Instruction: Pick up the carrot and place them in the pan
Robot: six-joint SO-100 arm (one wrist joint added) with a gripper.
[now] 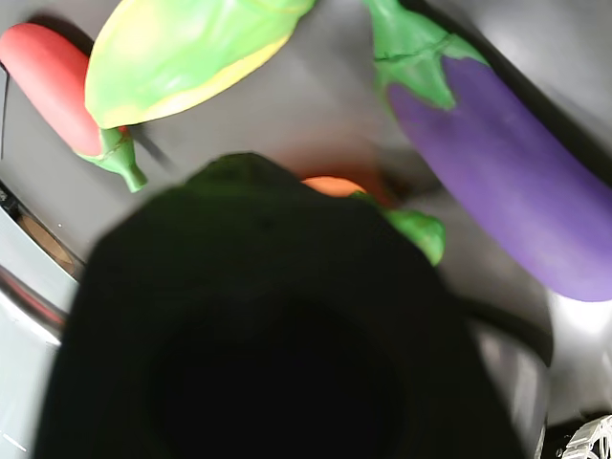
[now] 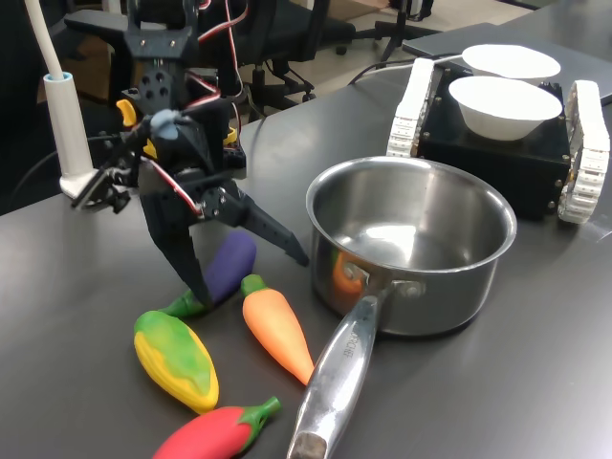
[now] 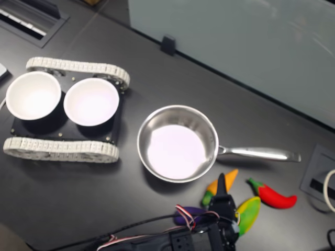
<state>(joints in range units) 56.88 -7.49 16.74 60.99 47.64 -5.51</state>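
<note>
The gripper (image 2: 251,256) stood with jaws apart. The carrot (image 2: 277,330) lay just below them, untouched, beside the pan (image 2: 413,239).

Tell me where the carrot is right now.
In the first exterior view the carrot lies on the table left of the pan's handle, right of the corn.
</note>
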